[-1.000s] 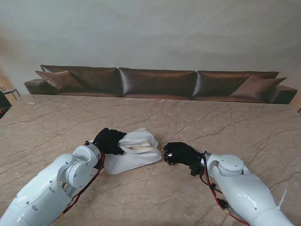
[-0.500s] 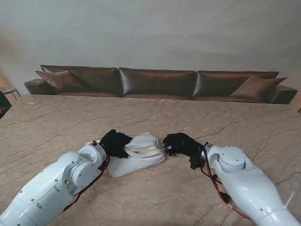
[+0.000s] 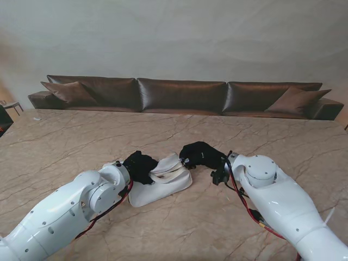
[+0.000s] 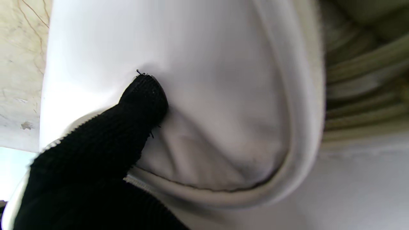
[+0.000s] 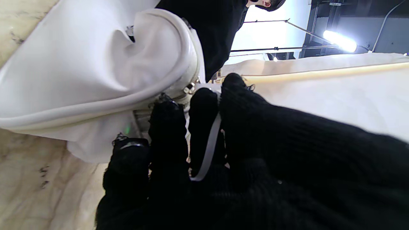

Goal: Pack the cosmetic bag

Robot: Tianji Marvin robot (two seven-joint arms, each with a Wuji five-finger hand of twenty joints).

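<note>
Working the zipper end of the white cosmetics bag (image 3: 160,184) lying on the marble bench (image 3: 65,141), between the two hands. Gripping the bag's left end with the left hand (image 3: 139,166), one black-gloved fingertip (image 4: 145,92) pressing into the soft white wall and denting it. Pinching at the bag's right end with the right hand (image 3: 200,154), its fingers (image 5: 169,127) bunched together around a thin white strap or pull (image 5: 207,150) running between them; probably the zip pull, though not clear enough for certainty. Judging the step in hand as drawing the opening along while bracing the opposite end. Doing it well: holding the left end firmly down against the bench, moving the right hand more upward than along the line of the zipper, avoiding slack folds bunching ahead of the pull. Bag body lying directly ahead of both palms, touching each hand, opening edge facing up. Contents not visible.
</note>
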